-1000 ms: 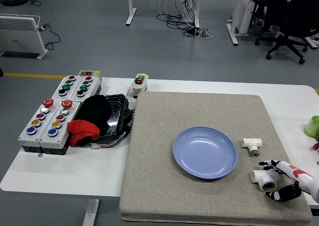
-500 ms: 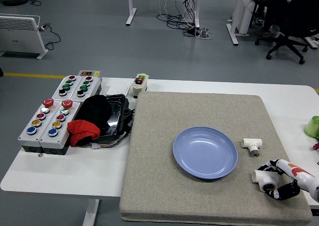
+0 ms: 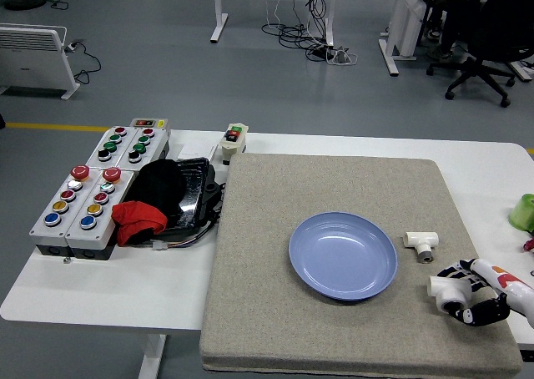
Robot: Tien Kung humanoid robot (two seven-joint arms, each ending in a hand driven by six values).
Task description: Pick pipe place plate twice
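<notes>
Blue plate [image 3: 343, 255] bare — right hand [image 3: 474, 291] clasped around white pipe fitting [image 3: 448, 290], second fitting [image 3: 421, 244] nearby.

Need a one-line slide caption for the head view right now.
Right hand grasps a white pipe fitting beside the empty blue plate; a second fitting waits nearby.

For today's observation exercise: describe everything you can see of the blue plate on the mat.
The blue plate is round and shallow, smooth and slightly glossy, possibly plastic or ceramic. It lies flat and empty on the grey mat, near the mat's middle. Nothing touches it but the mat. A white pipe fitting lies apart to its right.
</notes>
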